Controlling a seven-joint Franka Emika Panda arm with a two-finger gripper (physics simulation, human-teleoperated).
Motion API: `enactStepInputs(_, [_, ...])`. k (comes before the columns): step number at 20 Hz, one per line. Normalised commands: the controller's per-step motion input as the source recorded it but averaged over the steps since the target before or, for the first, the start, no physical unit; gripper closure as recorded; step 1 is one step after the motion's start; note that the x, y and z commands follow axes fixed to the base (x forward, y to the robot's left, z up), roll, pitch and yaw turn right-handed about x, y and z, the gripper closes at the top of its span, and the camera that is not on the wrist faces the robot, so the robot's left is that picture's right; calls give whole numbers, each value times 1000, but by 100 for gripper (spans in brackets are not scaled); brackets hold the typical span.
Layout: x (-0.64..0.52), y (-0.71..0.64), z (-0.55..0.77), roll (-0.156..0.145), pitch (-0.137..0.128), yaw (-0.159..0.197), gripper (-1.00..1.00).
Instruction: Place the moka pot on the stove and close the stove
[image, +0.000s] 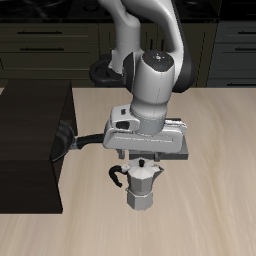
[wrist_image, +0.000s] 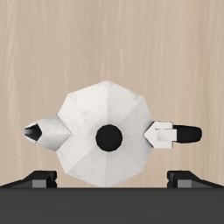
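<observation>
Wrist view puts your gripper (wrist_image: 112, 178) just behind the small silver faceted metal moka pot (wrist_image: 103, 133), fingers (wrist_image: 39, 178) spread apart, clear of it. Pot stands upright on the pale wooden counter (image: 215, 180), beside the large black box (image: 30, 150).

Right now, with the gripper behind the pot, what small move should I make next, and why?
Probably move the gripper forward over the pot while lowering it. In the wrist view the small silver faceted moka pot sits centred ahead of it, black lid knob beyond the two fingertips, and the jaws look open. The pot stands upright on the light wooden table, not yet gripped. Then close on it.
</observation>
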Motion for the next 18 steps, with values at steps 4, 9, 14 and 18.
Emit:
enactStepInputs(4, [48,138,-264,20,33,-1,-100])
enactStepInputs(9, [24,42,-106,10,19,-5,-100])
enactStepInputs(14, [8,-84,-101,-3,17,-10,-100])
enactStepInputs(18, [52,-118,-229,-12,39,-25,-100])
